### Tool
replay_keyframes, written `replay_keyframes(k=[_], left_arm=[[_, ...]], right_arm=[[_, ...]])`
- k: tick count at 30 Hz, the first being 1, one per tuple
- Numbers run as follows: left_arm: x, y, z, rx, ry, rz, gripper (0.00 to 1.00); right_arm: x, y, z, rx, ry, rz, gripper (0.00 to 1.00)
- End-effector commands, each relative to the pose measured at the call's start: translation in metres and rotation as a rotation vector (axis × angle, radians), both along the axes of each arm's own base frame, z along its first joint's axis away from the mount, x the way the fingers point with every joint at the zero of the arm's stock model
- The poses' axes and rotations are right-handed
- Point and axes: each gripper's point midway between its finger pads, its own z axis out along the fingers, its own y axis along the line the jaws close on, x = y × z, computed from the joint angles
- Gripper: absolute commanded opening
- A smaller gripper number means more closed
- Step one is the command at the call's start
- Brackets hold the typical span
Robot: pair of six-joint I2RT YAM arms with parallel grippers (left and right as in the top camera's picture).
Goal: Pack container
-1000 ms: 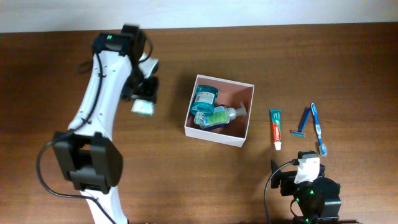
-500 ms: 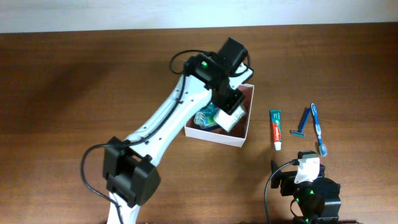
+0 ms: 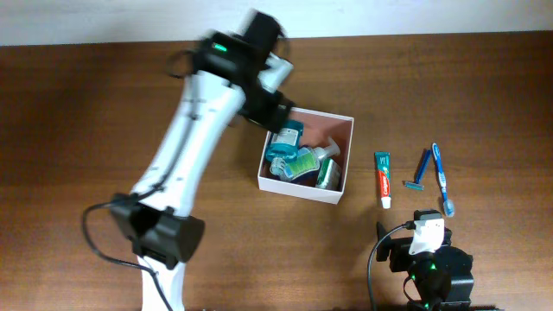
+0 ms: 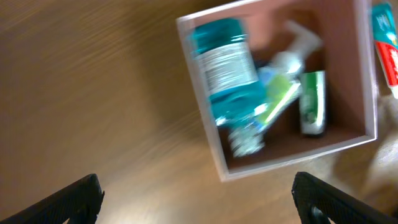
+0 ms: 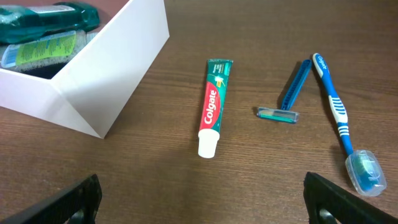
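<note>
My left gripper (image 4: 196, 200) hangs spread wide above the container (image 4: 292, 160); right gripper (image 5: 202, 200) spread too, near the toothpaste (image 5: 211, 102).

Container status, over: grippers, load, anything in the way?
Left gripper open, empty, over corner of container. Right gripper open, empty. Container holds mouthwash bottle, pump bottle, green tube. Toothpaste, razor, toothbrush outside on table.

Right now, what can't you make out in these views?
- Blue bottle label text: left wrist view, motion blur.
- Container, top-left corner: overhead, under the left arm.
- Small green item inside: too small overhead, blurred at wrist.
- Container contents: right wrist view, cut off by frame edges.
</note>
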Motion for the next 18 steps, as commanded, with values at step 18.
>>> replay_keyframes(k=[18], left_arm=[[0.021,0.242,0.077,-0.007,-0.157,0.617,0.99]], right_arm=[[0.013,0.033,0.04,0.207,-0.154,0.12,0.99]])
